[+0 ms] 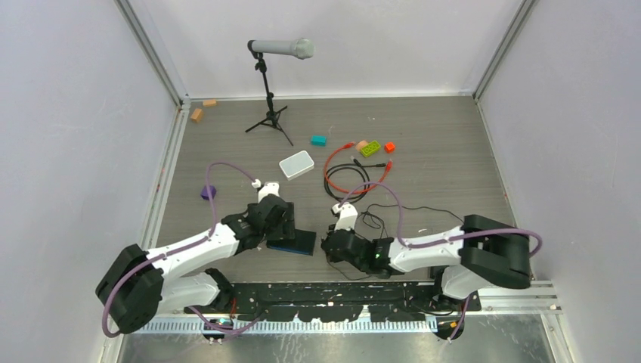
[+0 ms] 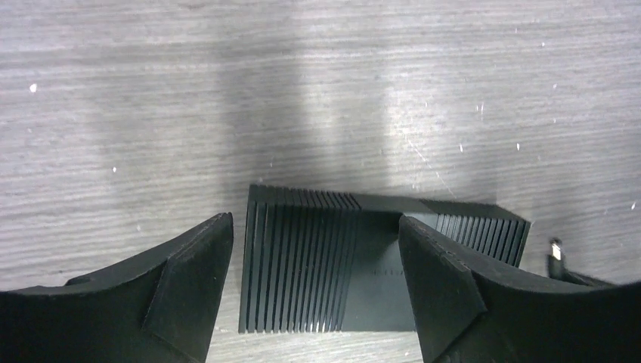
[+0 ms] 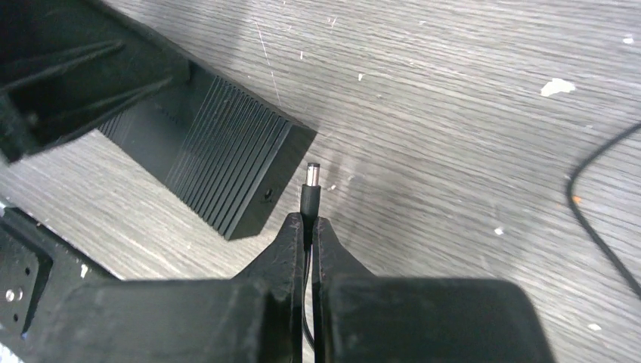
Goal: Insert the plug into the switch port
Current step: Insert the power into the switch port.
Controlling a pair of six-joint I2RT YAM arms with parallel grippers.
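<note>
The barrel plug (image 3: pixel 310 189) beside the switch box (image 3: pixel 227 166).
My right pincer (image 3: pixel 305 227) grips the plug; my left pincer (image 2: pixel 314 223) stands wide open over the box.

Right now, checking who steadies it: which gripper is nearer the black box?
Left. The left gripper straddles the black box; right gripper, pinching the plug, sits beside its corner.

Heads up, the plug (image 3: pixel 311 181) is a little black barrel type with a shiny metal tip. It's pinched in the closed right gripper (image 3: pixel 308 224) and sticks straight out past the fingertips. It sits just beside one corner of the switch (image 3: pixel 227 159), not touching it. The switch is a flat black box with a ribbed top, lying flat on the table. From above you can see a blue strip (image 1: pixel 290 248) along its near edge. There's a tiny round hole (image 3: pixel 267 194) in the side by the plug, but I can't make out any actual ports.
</note>
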